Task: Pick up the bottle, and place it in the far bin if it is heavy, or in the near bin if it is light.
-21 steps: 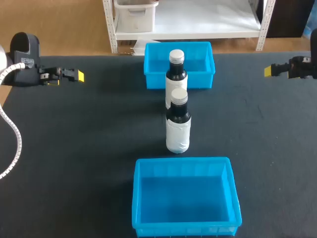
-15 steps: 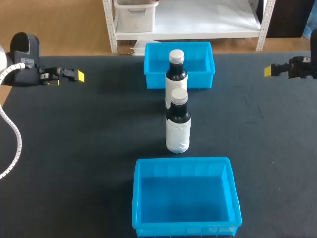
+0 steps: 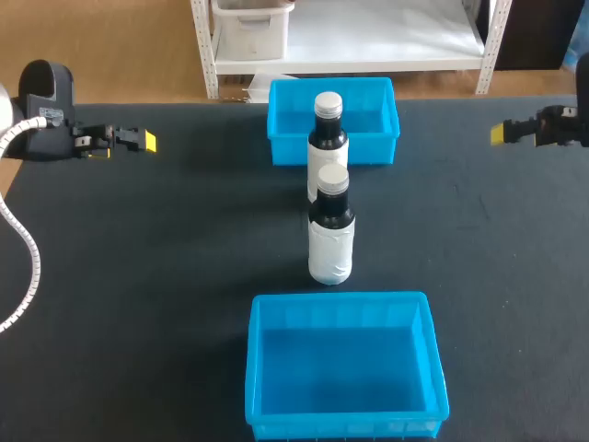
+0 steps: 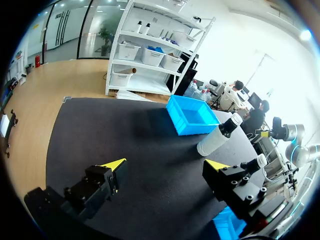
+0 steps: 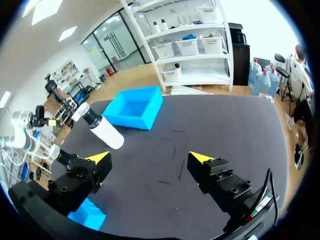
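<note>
Two dark bottles with white labels and silver caps stand upright on the black table. One bottle (image 3: 330,227) is in the middle, between the bins. The other bottle (image 3: 329,136) stands right in front of the far blue bin (image 3: 373,150). The near blue bin (image 3: 342,302) is at the table's front and holds nothing. My left gripper (image 3: 138,141) hovers open at the far left. My right gripper (image 3: 502,133) hovers open at the far right. Both are well away from the bottles. Ahead of the left gripper (image 4: 166,164) lie a bottle (image 4: 219,135) and the far bin (image 4: 192,116). The right gripper (image 5: 150,157) faces a bottle (image 5: 102,129) and the far bin (image 5: 135,107).
The black table surface (image 3: 166,258) spreads wide on both sides of the bottles and bins. A corner of the near bin (image 4: 227,225) shows under my left gripper's finger, and the near bin (image 5: 87,212) also shows beneath my right gripper's finger.
</note>
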`<control>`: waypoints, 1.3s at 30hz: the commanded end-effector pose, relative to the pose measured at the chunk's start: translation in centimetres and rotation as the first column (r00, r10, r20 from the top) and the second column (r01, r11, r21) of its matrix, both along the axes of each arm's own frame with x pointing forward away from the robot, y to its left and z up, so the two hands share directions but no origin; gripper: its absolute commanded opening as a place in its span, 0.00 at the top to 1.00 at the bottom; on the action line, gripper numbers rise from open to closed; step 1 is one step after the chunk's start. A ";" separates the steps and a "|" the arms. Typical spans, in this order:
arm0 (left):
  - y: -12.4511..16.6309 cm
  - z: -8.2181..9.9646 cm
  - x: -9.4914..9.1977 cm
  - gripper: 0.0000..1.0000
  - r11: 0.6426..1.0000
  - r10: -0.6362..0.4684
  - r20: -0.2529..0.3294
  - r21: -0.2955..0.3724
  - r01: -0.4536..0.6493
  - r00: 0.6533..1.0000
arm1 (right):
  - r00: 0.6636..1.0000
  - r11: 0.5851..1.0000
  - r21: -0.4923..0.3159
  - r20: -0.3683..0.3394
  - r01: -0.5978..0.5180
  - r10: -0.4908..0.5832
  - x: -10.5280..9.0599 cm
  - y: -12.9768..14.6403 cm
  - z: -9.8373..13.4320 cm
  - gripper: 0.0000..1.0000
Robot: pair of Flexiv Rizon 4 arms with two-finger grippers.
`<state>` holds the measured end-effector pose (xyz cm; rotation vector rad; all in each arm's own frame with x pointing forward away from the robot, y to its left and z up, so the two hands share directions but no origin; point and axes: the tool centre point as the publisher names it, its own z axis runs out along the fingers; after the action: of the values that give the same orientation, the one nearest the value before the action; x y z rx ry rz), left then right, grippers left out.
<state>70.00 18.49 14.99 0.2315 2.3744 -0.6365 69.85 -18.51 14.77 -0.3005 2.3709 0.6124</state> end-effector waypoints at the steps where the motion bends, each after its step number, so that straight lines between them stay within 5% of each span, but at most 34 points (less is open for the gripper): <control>1: 0.0 0.0 0.0 0.00 1.000 0.000 0.000 0.000 0.000 1.000 | 0.930 0.931 0.011 -0.023 -0.366 0.366 1.2 -0.9 0.1 0.00; 2: 0.0 0.0 0.0 0.00 1.000 0.000 0.000 0.000 0.000 1.000 | 0.874 0.875 0.016 -0.039 -0.483 0.484 1.1 -1.0 0.2 0.00; 4: 0.0 0.0 0.0 0.00 1.000 0.000 0.000 0.000 0.000 1.000 | 0.692 0.692 -0.026 -0.058 -0.721 0.719 0.3 -0.9 0.4 0.00; 18: 0.0 0.0 0.0 0.00 1.000 0.000 0.000 0.000 0.000 1.000 | 0.692 0.692 -0.026 -0.058 -0.721 0.719 0.3 -0.9 0.4 0.00; 21: 0.0 0.0 0.0 0.00 1.000 0.000 0.000 0.000 0.000 1.000 | 0.637 0.645 -0.101 0.099 -0.758 0.764 0.1 -0.1 0.1 0.00; 23: 0.0 0.0 0.0 0.00 1.000 0.000 0.000 0.000 0.000 1.000 | 0.557 0.585 -0.119 0.203 -0.802 0.805 -0.4 0.5 0.2 0.00; 26: 0.0 0.0 0.0 0.00 1.000 0.000 0.000 0.000 0.000 1.000 | 0.481 0.532 -0.178 0.263 -0.828 0.836 -1.0 1.3 -0.1 0.00; 32: 0.0 0.0 0.0 0.00 1.000 0.000 0.000 0.000 0.000 1.000 | 0.422 0.501 -0.261 0.303 -0.825 0.854 -2.3 3.1 -0.7 0.00; 39: 0.0 0.0 0.0 0.00 1.000 0.000 0.000 0.000 0.000 1.000 | 0.400 0.489 -0.303 0.311 -0.818 0.862 -3.6 5.7 -1.5 0.00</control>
<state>70.00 18.49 14.99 0.2315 2.3744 -0.6365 66.29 -13.67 13.92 -1.6195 1.6755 0.7577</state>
